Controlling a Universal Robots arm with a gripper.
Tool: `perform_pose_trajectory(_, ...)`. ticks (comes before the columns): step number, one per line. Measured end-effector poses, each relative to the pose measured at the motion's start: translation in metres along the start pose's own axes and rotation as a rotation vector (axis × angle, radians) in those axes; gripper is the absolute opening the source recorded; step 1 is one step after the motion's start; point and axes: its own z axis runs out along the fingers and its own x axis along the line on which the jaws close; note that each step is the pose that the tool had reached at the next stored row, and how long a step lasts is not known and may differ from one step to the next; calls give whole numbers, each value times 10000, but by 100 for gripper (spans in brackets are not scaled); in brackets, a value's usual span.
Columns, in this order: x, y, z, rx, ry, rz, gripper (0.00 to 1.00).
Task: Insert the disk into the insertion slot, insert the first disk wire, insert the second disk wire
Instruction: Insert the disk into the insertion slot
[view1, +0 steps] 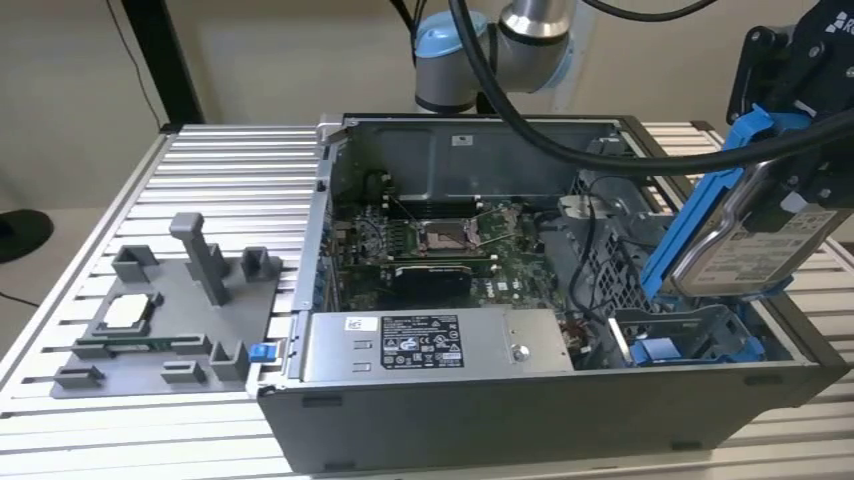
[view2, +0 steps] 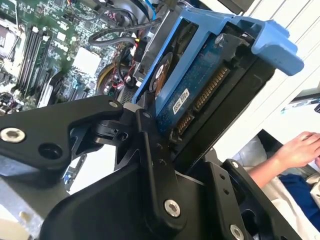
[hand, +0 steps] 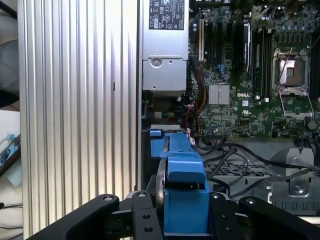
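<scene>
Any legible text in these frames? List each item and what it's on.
Little reads well enough to quote.
power-supply box label: white print on black, too small to read.
disk white label: print too small.
sticker on the disk's circuit-board side: blurred.
motherboard white markings: "DELL"; the rest too small to read reliably.

The disk (view1: 747, 250) above the insertion slot (view1: 694, 338), exterior view's right.

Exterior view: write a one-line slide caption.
Gripper holds the disk upright above the insertion slot of the open PC case.
</scene>
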Motion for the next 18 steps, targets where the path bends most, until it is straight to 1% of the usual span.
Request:
perform_pose_trajectory(11, 0, 0, 5, 0, -2, 0, 0)
perform_pose_trajectory(13, 0, -1, 21, 0, -1, 0, 0)
perform_pose_trajectory(18, 0, -19, 109, 0, -2, 0, 0)
